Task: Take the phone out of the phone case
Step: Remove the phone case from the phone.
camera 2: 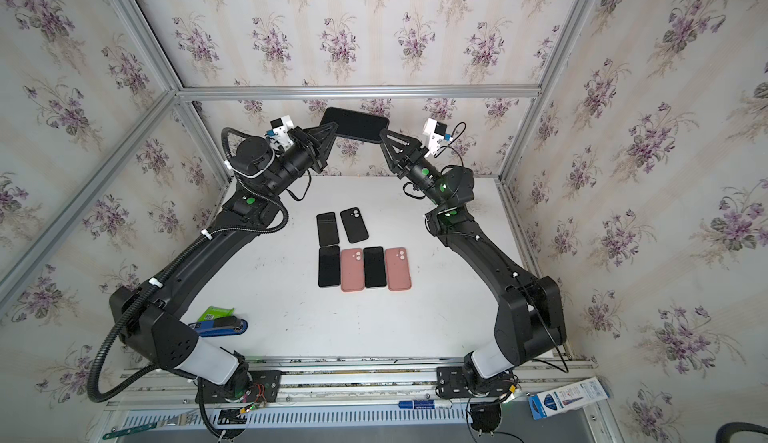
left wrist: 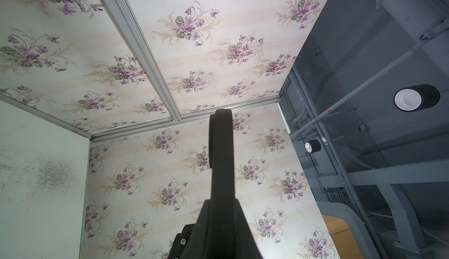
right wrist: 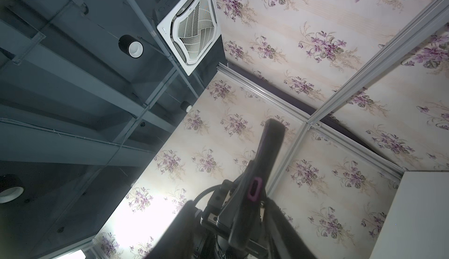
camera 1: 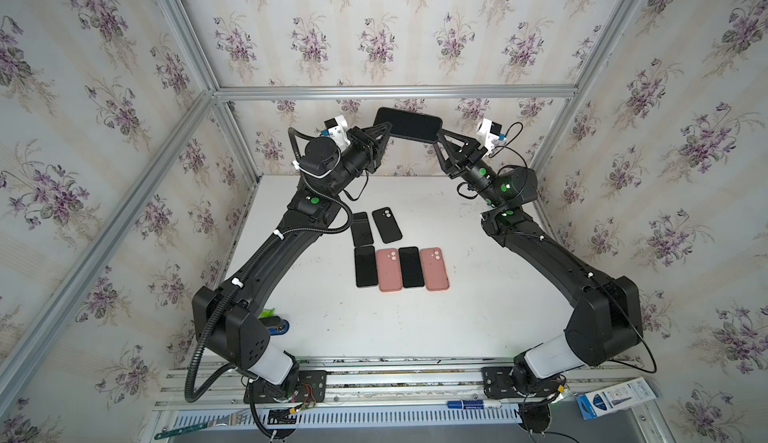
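Floral-walled cell. Cased phone point(camera 1: 407, 124) aloft over far edge of table point(camera 1: 457, 308), upper centre; long axis across frame, right end lower. Left claw point(camera 1: 383, 128) clamped on its left end; right claw point(camera 1: 440, 137) at right end, grip undeterminable.

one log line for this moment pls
cased phone: held in the air | left gripper: shut on it | right gripper: at its other end, grip unclear
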